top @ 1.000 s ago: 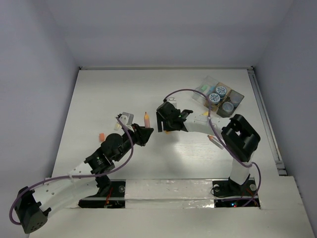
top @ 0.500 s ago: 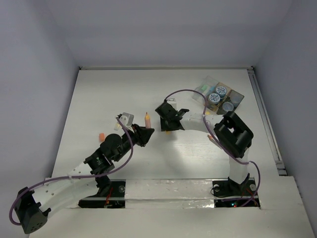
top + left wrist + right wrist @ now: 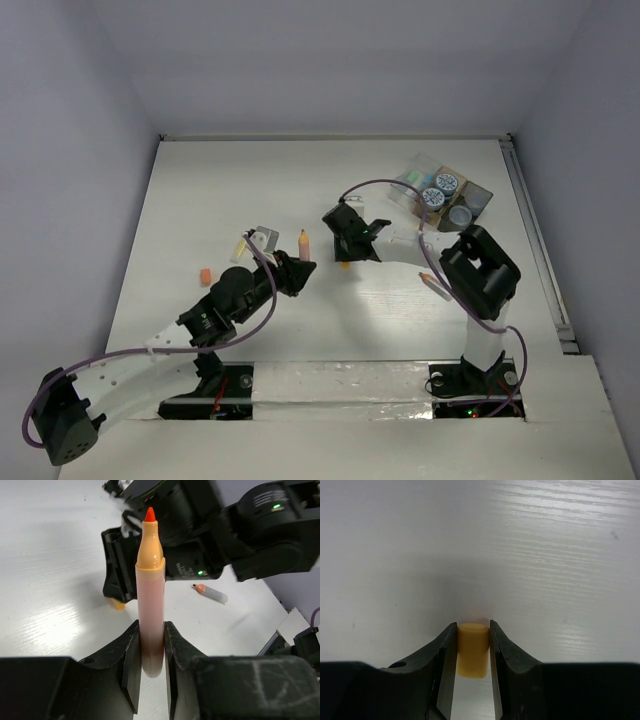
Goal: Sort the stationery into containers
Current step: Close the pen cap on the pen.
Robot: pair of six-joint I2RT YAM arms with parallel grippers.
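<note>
Here our left gripper clamps a pink, orange-tipped marker; our right gripper pinches a stubby yellow block.

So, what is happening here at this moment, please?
Two robot arms are sorting stationery. The left gripper is shut on a pink and orange marker, its orange tip pointing away from the fingers. The right gripper is shut on a small yellow block near the middle of the table. Three round jars sit in the containers, a clear box and a dark tray, at the far right. A capped stick and an orange block lie loose.
</note>
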